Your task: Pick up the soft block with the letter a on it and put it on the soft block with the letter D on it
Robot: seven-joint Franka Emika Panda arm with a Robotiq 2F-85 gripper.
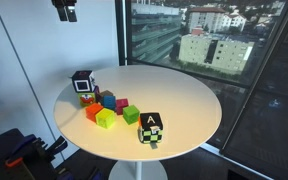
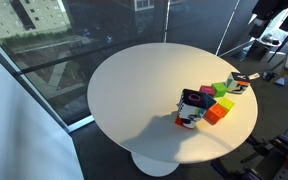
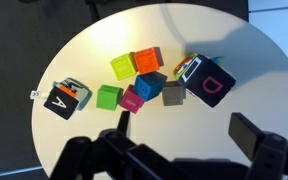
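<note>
The soft block with the letter A (image 3: 64, 97), black with green and white patches, sits near the table's edge in both exterior views (image 1: 151, 128) (image 2: 240, 84). The soft block with the letter D (image 3: 209, 82), black and white, stands at the other end of the cube cluster (image 1: 83, 83) (image 2: 192, 107). My gripper (image 3: 184, 140) is open and empty. It hangs high above the table, well clear of both blocks, and shows at the top of an exterior view (image 1: 66, 12).
Several small plain cubes lie between the two blocks: yellow-green (image 3: 122, 67), orange (image 3: 146, 60), blue (image 3: 149, 85), green (image 3: 108, 97), pink (image 3: 132, 100), grey (image 3: 173, 94). The round white table (image 1: 174, 95) stands next to large windows. Much of it is bare.
</note>
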